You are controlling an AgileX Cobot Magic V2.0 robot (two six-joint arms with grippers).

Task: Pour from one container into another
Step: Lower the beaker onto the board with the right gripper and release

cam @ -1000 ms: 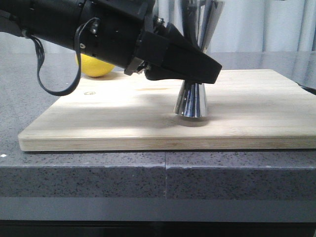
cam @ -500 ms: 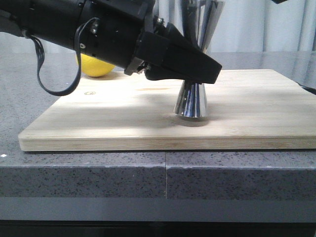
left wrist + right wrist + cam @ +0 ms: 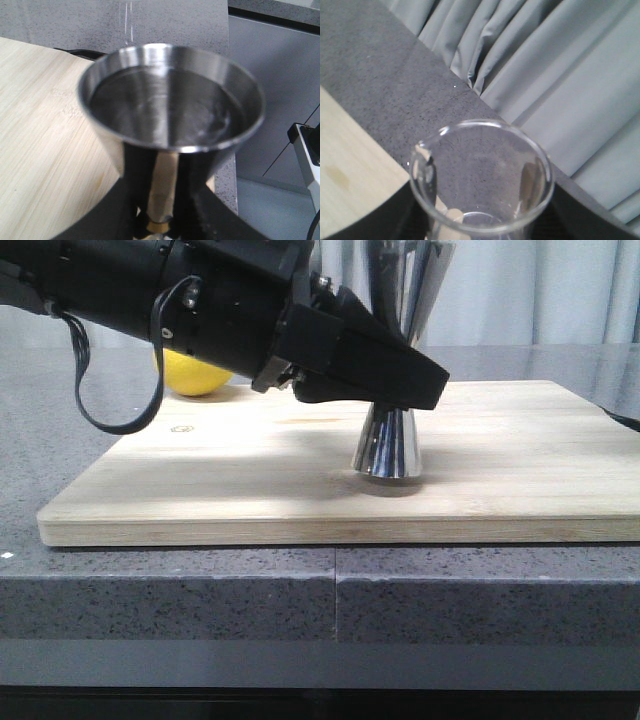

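Jigger point(image 3: 388, 445) upright, long axis vertical

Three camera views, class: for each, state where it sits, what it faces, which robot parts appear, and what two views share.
Front view: low at the table edge, facing forward over the pale wooden cutting board; the black left gripper shows.
Left wrist view: on the left arm, looking down into the shiny steel hourglass jigger; dark gripper parts below it.
Right wrist view: on the right arm, facing the small clear glass beaker and grey curtains.
Shared: front and left wrist views both show the jigger and board.
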